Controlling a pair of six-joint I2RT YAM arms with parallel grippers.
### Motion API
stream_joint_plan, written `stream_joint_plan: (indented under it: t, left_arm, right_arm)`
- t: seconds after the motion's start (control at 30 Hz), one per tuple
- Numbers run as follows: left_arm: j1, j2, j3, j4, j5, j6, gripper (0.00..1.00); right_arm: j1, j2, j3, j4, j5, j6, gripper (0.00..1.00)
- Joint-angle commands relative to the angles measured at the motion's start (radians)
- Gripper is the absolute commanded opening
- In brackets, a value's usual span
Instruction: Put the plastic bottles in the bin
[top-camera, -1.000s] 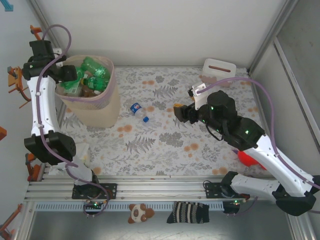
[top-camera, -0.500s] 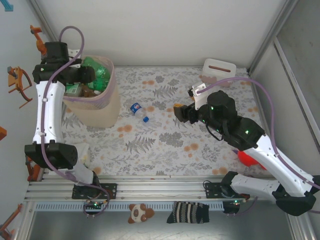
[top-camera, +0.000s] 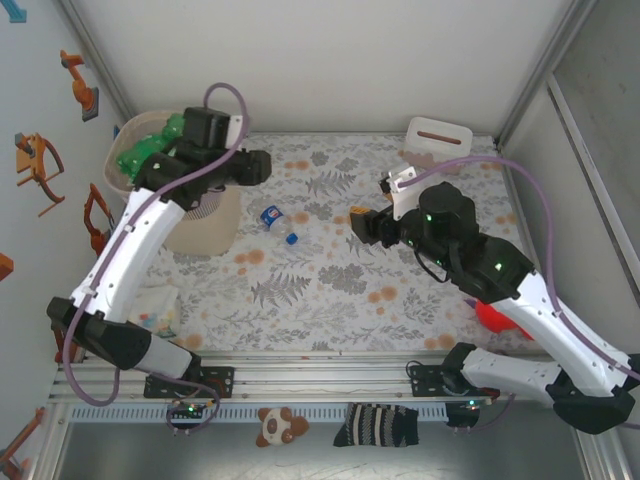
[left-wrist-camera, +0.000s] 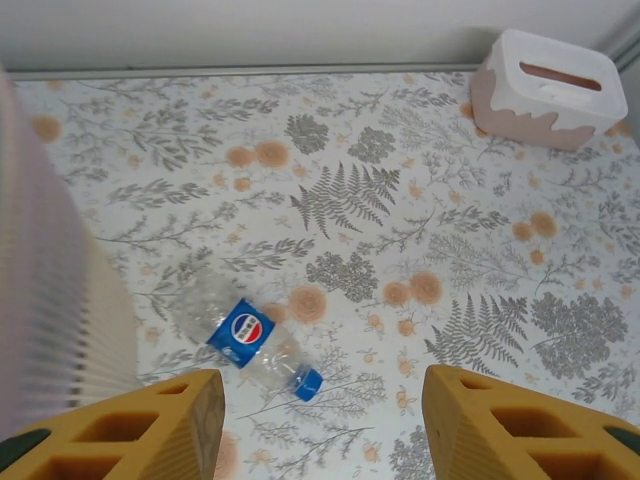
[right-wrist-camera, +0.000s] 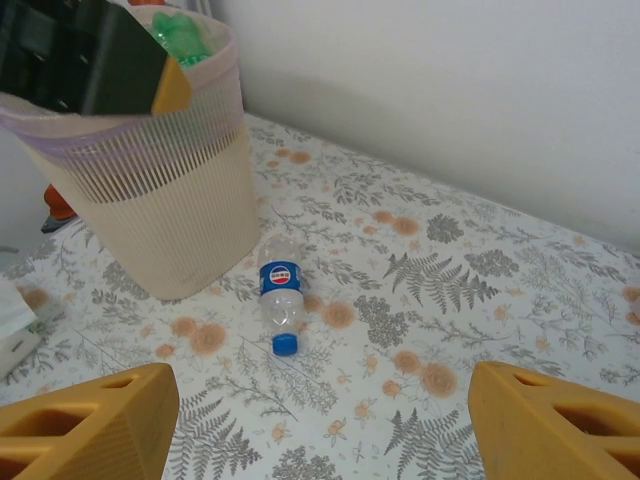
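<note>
Close by the bin (right-wrist-camera: 150, 200) a blue-capped bottle (left-wrist-camera: 255, 340) lies on the tabletop (left-wrist-camera: 500, 290), while the left tool (left-wrist-camera: 320, 410) and right tool (right-wrist-camera: 320, 400) both hang spread, empty.

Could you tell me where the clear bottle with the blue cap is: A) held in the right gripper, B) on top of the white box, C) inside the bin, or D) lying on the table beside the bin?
D: the blue-capped bottle lies on its side on the floral table, next to the bin.
</note>
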Motion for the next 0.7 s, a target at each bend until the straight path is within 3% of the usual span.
stream_joint_plan:
  t: [0.0, 0.23, 0.5, 0.67]
  left_arm:
    - [-0.055, 0.041, -0.039, 0.076, -0.138, -0.113, 0.54]
    - [-0.095, 0.179, -0.096, 0.068, -0.270, -0.319, 0.52]
    - [-0.096, 0.351, -0.142, 0.069, -0.205, -0.467, 0.63]
    - [-0.093, 0.441, -0.148, 0.063, -0.225, -0.526, 0.71]
  right_arm:
    - [-0.005, -0.036, -0.003, 0.015, 0.026, 0.000, 0.75]
    - [-0.006, -0.061, -0.010, -0.002, 0.034, 0.004, 0.75]
    - [-0.005, -0.077, -0.022, -0.009, 0.040, 0.008, 0.75]
    - [-0.006, -0.082, -0.030, -0.012, 0.043, 0.007, 0.75]
